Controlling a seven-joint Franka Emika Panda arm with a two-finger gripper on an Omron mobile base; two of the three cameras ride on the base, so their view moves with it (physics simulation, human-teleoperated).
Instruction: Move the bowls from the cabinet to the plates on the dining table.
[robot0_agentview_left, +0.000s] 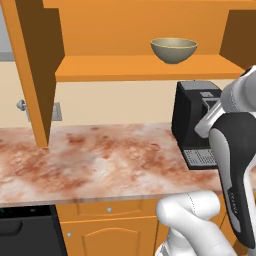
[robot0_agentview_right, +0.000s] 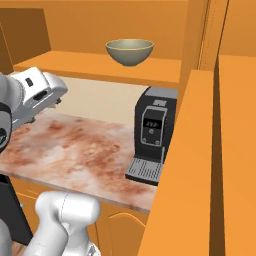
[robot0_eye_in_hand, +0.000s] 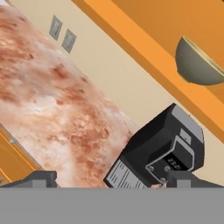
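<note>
Orange wood wall cabinet (robot0_agentview_left: 125, 67) is seen open above a reddish-pink marbled stone table (robot0_agentview_left: 90, 160) set against a cream wall. One round olive-bronze bowl with a yellowish inside (robot0_agentview_left: 173, 50) is seen upright on the orange cabinet shelf, right of centre, nothing beside it. A black coffee machine (robot0_agentview_left: 196, 122) stands on the table directly below the bowl. Plates are not seen from this position.

The hand (robot0_eye_in_hand: 109, 179) is held wide open and empty; its two dark fingertips (robot0_eye_in_hand: 39, 178) are seen at the bottom of the hand view, with the coffee machine ahead and the bowl well above, far apart. The camera is rolled, so the shelf runs diagonally there.

Step judged in hand: reach to the bowl, barely begun.

How it is best done:
- Hand is to be raised clear above the coffee machine before moving in toward the shelf.
- Roll is to be levelled so one finger goes inside the rim and one outside.
- The near rim should be pinched; the bowl looks too wide to be spanned.
- Shelf edge and open cabinet door (robot0_agentview_left: 35, 75) are to be cleared on the way in and out.
- Bowl is to be lifted before being pulled out, or it is likely to drag on the shelf.
</note>
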